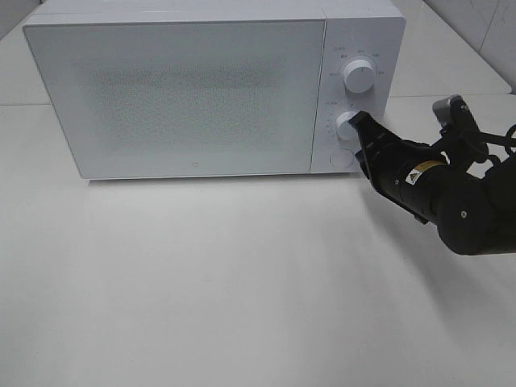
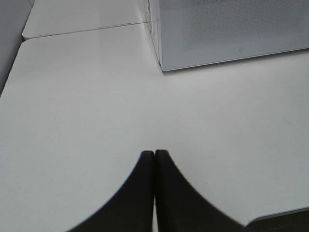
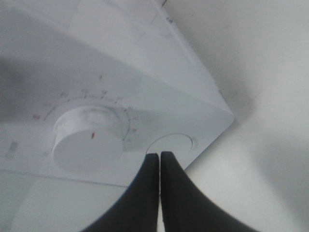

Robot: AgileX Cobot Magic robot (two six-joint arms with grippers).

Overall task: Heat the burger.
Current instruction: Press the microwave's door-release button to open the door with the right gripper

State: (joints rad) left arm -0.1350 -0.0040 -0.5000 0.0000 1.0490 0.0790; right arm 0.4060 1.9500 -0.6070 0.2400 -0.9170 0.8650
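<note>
The burger is hidden; no view shows it. A white microwave [image 1: 177, 89] stands at the back of the table with its frosted door closed. My right gripper [image 1: 360, 122] is shut, its tip against the control panel beside the lower knob [image 1: 347, 126]. In the right wrist view the closed fingertips of the right gripper [image 3: 159, 154] sit between that knob [image 3: 87, 140] and a round button [image 3: 171, 142], with nothing held. My left gripper [image 2: 154, 153] is shut and empty over the bare table, in front of the microwave's [image 2: 227, 29] left corner.
An upper knob [image 1: 358, 75] sits above the lower one, and the round button [image 1: 342, 157] below it. The white table [image 1: 201, 282] stretches in front of the microwave. A seam splits the tabletop [image 2: 82, 29] behind the microwave's left side.
</note>
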